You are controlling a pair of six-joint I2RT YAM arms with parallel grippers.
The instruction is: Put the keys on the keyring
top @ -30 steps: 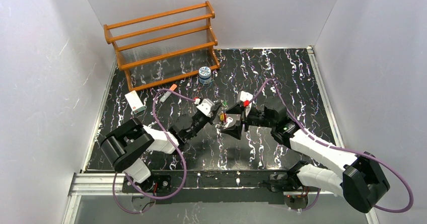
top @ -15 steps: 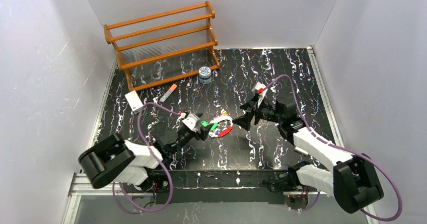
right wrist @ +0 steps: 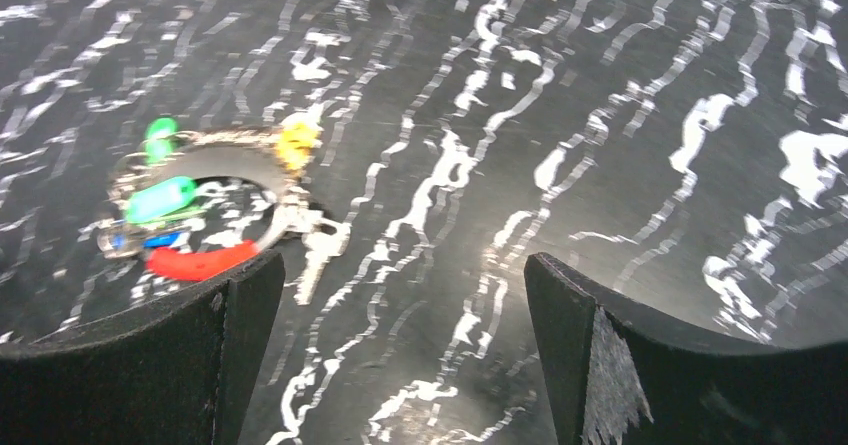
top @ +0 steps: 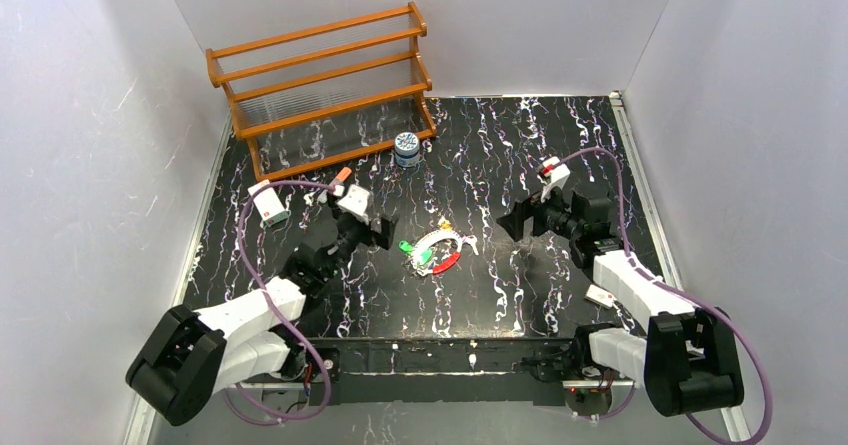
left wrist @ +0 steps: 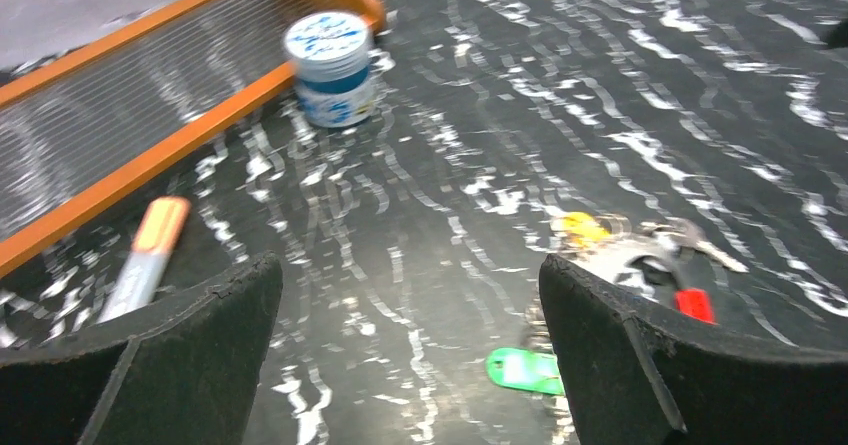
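Keyring (top: 448, 259) with keys (top: 410, 248) lay mid-tabletop (top: 520, 145), between left gripper (top: 381, 231) and right gripper (top: 511, 222), apart from both; both jaws spread wide, empty.

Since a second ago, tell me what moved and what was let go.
The left end effector opened, let go of the keyring and pulled back to the left. The right end effector, open, drew away to the right. The keyring and keys now lie on the table between them. The rack and jar stayed put.
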